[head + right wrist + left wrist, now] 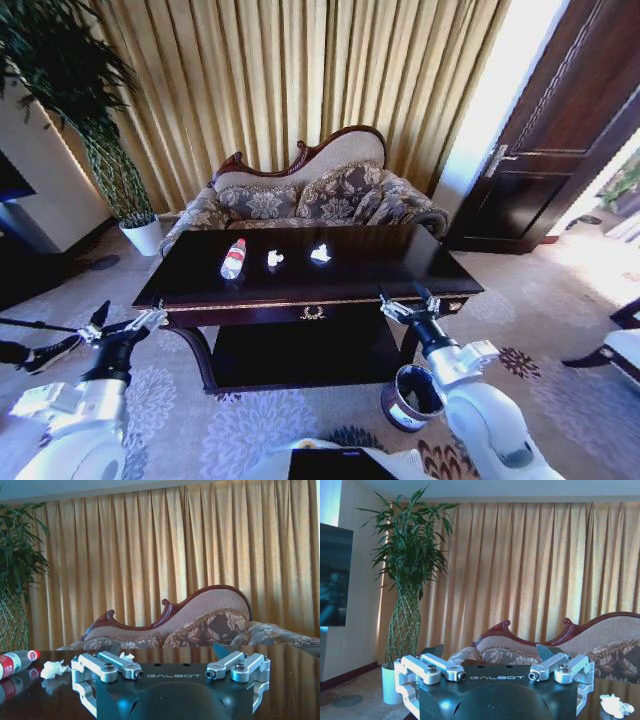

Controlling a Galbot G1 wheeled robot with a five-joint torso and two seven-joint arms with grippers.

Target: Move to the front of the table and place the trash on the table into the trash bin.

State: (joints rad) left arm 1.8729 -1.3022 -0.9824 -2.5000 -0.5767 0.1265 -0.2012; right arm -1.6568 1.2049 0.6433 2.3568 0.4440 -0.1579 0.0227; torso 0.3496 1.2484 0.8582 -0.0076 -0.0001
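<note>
The dark glossy table (pixel 400 268) stands right before me. On its top lie a clear bottle (pixel 233 258) with a red cap and two white paper wads (pixel 274 258) (pixel 320 254). The round dark trash bin (pixel 412 397) stands on the carpet at the table's front right corner. My left gripper (pixel 127 317) hovers open off the table's front left corner. My right gripper (pixel 402 295) is open at the front edge, above the bin. The right wrist view looks across the tabletop (pixel 290 680) past that gripper (pixel 172 652) to the bottle (pixel 15 662) and a wad (pixel 54 668). The left gripper (pixel 491 652) has a wad (pixel 615 705) off to its right.
A patterned sofa (pixel 310 195) sits behind the table in front of gold curtains (pixel 300 70). A tall plant in a white pot (pixel 145 235) stands at the back left, and a dark door (pixel 540 150) at the right. Open carpet lies on both sides of the table.
</note>
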